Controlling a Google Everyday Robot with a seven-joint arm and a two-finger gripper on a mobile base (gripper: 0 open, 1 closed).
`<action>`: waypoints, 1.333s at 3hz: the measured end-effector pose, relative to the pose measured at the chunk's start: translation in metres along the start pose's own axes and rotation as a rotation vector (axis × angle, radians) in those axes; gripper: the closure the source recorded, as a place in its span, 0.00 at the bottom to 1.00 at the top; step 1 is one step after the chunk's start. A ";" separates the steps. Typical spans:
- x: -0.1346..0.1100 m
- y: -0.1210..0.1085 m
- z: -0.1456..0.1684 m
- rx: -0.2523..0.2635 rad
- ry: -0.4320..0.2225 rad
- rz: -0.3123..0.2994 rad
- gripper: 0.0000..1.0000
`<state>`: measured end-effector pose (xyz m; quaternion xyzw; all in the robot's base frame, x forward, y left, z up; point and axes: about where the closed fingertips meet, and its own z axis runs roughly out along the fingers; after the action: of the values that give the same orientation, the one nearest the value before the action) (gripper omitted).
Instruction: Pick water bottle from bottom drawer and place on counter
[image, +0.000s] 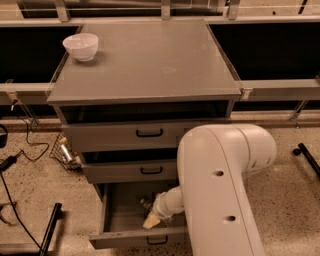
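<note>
The water bottle (146, 204) lies inside the bottom drawer (121, 216), which is pulled open; only a small clear, glinting part of it shows, toward the drawer's right half. The gripper (152, 220) sits just at the bottle's 5 o'clock, down inside the drawer and close to its front wall, with a pale tip pointing toward 7 o'clock. Whether it grasps the bottle or hangs loose beside it, I cannot tell. The slim white wrist runs from the gripper up toward 2 o'clock and meets the arm (225, 190), a thick white link that bends over at its top and drops straight toward 6 o'clock, covering the right side of the lower drawers. Above the open drawer, at 12 o'clock, the middle drawer (125, 171) and the top drawer (115, 135) are shut. The counter (150, 65) caps the cabinet, with a white bowl (80, 46) in its 10 o'clock corner. On the floor at the cabinet's 9 o'clock stands a wire basket (65, 152) with small bottles.
</note>
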<state>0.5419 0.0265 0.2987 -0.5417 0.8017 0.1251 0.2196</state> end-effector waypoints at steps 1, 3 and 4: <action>0.003 0.000 0.028 -0.006 -0.016 0.016 0.19; 0.015 -0.005 0.071 0.002 -0.037 0.053 0.17; 0.016 -0.006 0.080 0.008 -0.037 0.058 0.00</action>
<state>0.5597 0.0461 0.2208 -0.5149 0.8134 0.1380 0.2328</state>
